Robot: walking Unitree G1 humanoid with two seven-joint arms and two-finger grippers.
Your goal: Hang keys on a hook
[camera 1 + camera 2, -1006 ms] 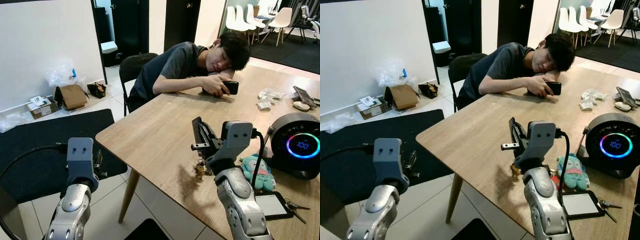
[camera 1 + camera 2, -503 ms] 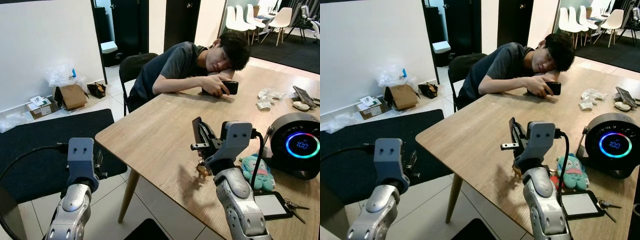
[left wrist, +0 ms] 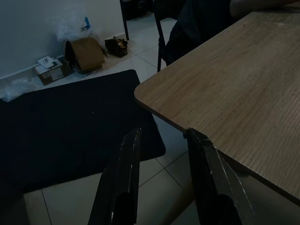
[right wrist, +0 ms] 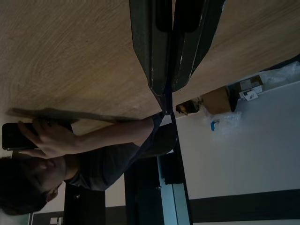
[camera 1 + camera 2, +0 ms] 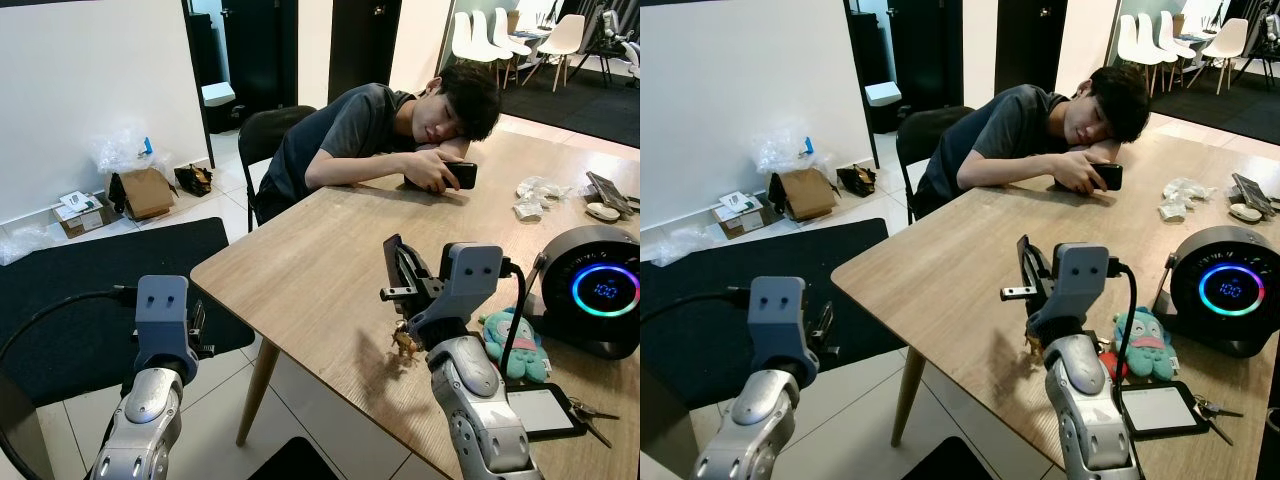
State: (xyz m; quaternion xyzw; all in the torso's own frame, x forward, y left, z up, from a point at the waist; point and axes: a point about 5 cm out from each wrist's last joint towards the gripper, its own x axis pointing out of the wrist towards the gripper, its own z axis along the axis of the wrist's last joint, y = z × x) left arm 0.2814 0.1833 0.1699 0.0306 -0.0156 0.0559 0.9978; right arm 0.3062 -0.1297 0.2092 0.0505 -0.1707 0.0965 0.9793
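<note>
Currently the right gripper (image 5: 398, 272) hovers above the wooden surface (image 5: 320, 260), fingers pressed together, with a small brass-coloured bunch of keys (image 5: 405, 341) dangling beneath the wrist, just above the wood; what holds them I cannot tell. Left gripper (image 3: 161, 154) hangs over the floor beside the surface's corner, fingers apart, holding nothing.

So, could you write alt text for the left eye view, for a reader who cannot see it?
The right gripper, fingers shut, is raised over a wooden table, with a small brown key bunch just below it. Across the table a person rests their head, holding a phone.
</note>
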